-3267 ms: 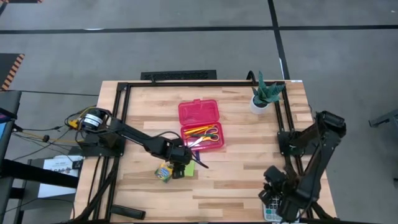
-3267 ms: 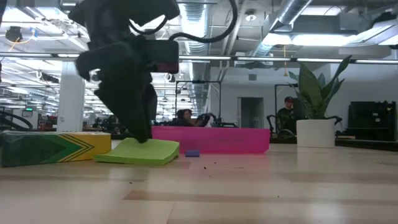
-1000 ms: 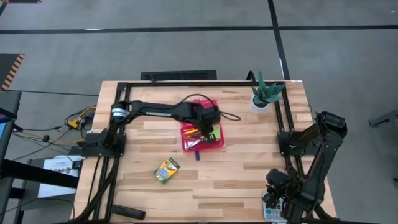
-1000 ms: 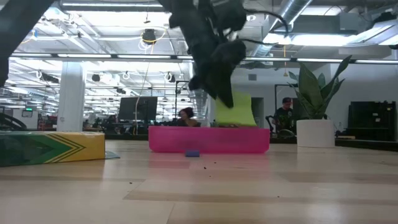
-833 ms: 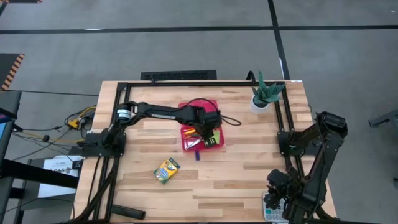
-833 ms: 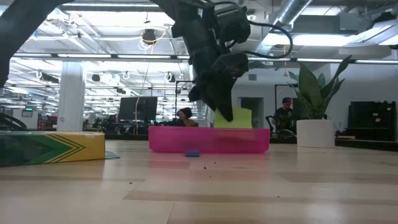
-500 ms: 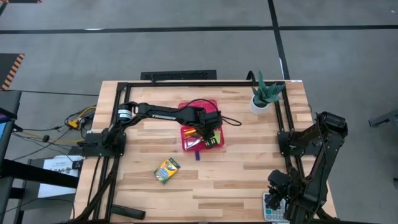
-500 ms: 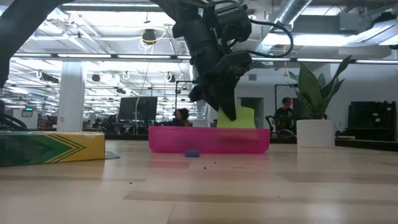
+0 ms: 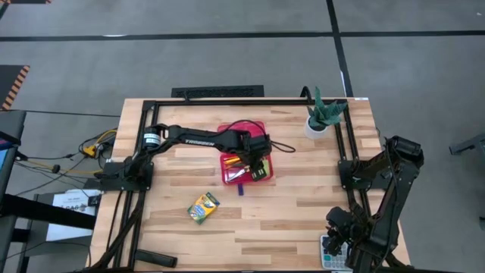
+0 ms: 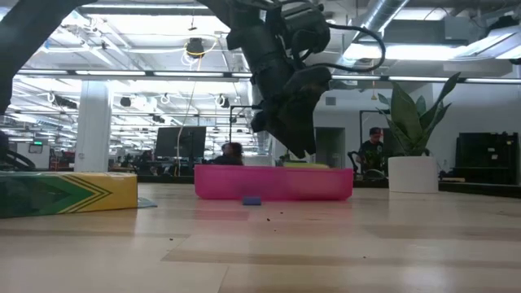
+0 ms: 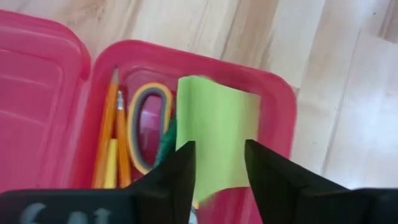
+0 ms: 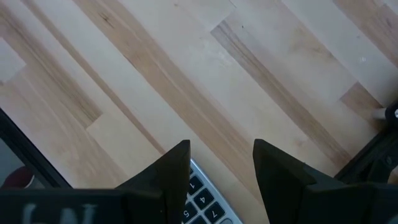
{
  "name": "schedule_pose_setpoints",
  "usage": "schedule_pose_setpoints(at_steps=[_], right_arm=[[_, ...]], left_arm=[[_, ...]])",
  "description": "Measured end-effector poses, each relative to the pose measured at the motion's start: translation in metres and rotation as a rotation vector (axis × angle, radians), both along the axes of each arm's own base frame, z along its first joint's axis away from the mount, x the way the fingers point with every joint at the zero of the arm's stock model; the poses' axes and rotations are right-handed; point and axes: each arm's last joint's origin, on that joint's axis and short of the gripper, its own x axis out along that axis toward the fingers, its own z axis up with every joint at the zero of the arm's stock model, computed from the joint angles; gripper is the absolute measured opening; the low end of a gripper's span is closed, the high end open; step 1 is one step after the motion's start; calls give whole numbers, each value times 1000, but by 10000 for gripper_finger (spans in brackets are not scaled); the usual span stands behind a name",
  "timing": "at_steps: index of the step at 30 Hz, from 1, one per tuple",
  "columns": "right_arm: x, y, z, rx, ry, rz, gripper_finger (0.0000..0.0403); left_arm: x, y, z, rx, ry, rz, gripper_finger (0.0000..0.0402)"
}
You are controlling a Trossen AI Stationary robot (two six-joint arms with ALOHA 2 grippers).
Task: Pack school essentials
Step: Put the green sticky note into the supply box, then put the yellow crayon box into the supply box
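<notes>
Two parted fingers (image 11: 186, 171) above sticky-note pad (image 11: 217, 134) (inside pink case (image 11: 277, 124))

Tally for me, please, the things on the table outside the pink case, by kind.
Yellow-green crayon box: 1
Tiny blue eraser: 1
White-potted green plant: 1
Grey calculator: 1
Total: 4

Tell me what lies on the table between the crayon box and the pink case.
Only a tiny blue eraser, close to the pink case, and bare wood toward the crayon box, per the high view.
</notes>
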Motion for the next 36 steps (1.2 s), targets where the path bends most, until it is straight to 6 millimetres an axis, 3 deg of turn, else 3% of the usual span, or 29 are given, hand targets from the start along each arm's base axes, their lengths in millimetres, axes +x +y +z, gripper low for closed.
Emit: schedule_pose_setpoints(at_steps=[5,10,14,18,23,29,36], right_arm=[[0,0,0,0,0,0,182],[0,0,0,0,0,0,182],[0,0,0,1,0,0,182],[0,0,0,5,-2,0,182],[0,1,0,9,-7,-6,182],[2,1,0,5,-47,-13,182],[3,4,0,30,-66,-13,182]], left_arm=[[-1,5,8,84,35,5,160],[-3,14,38,227,88,11,174],[-7,6,67,178,118,-48,174],[-18,-35,76,63,208,-132,170],[-40,-108,66,117,371,-212,181],[-68,-182,40,165,447,-272,241],[-119,-237,16,232,511,-109,310]])
